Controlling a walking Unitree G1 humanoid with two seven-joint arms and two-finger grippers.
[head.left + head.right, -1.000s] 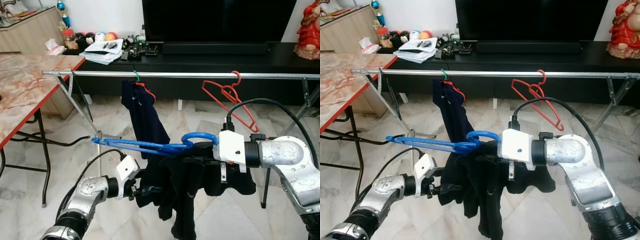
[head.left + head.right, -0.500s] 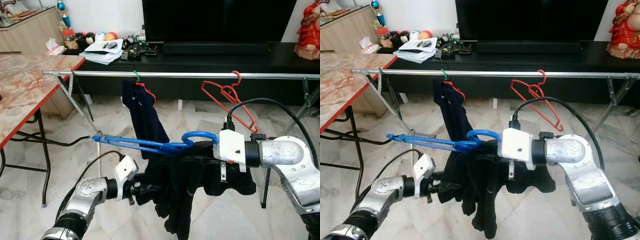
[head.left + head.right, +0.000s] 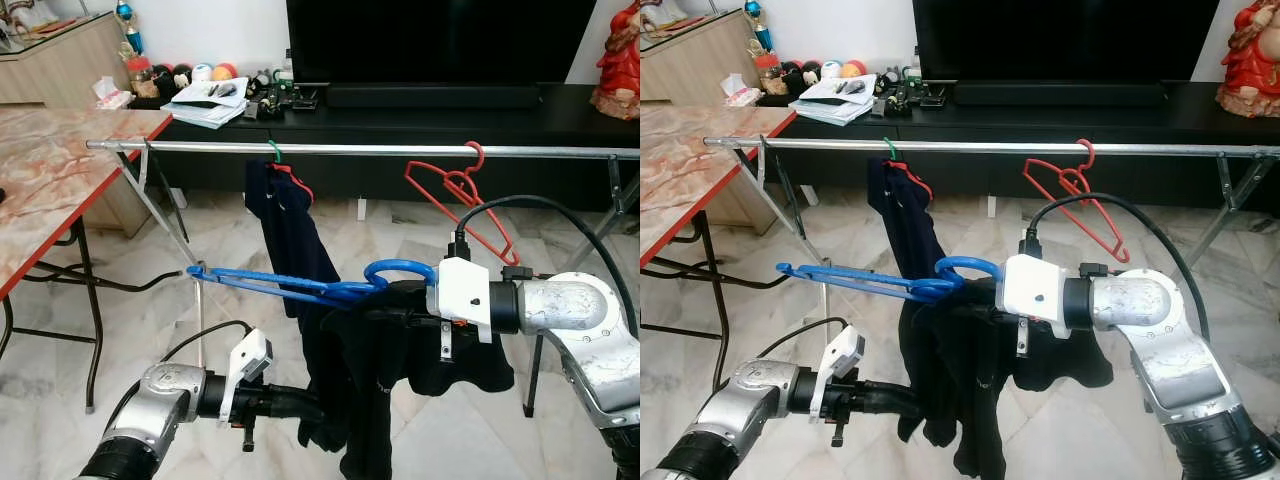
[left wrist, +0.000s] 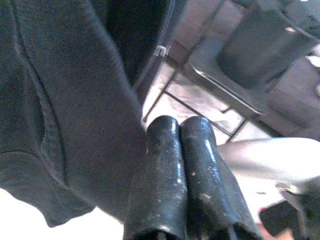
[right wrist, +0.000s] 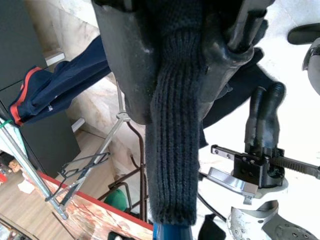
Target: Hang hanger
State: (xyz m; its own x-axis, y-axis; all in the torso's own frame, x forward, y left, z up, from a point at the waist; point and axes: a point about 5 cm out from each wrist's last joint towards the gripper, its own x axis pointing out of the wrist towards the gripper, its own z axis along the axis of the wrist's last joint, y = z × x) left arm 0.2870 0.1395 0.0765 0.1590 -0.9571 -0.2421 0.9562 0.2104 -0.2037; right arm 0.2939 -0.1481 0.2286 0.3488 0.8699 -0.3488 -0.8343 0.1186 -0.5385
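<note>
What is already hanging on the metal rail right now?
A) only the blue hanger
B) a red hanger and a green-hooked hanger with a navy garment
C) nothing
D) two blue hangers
B: the red hanger and the navy garment hang from the metal rail, while the blue hanger sits below it at the right gripper.

The black garment (image 3: 400, 370) hides the right gripper (image 3: 385, 303), so its fingers cannot be made out in the head views. It also hangs beneath the hook end of the blue hanger (image 3: 290, 288), and its hem runs off the bottom edge. The left gripper (image 3: 305, 408) has its tips touching the cloth, perhaps just behind a fold. The rail (image 3: 380, 150) is cut off at the right edge. The small items (image 3: 180, 75) on the black unit are too small to tell apart.
</note>
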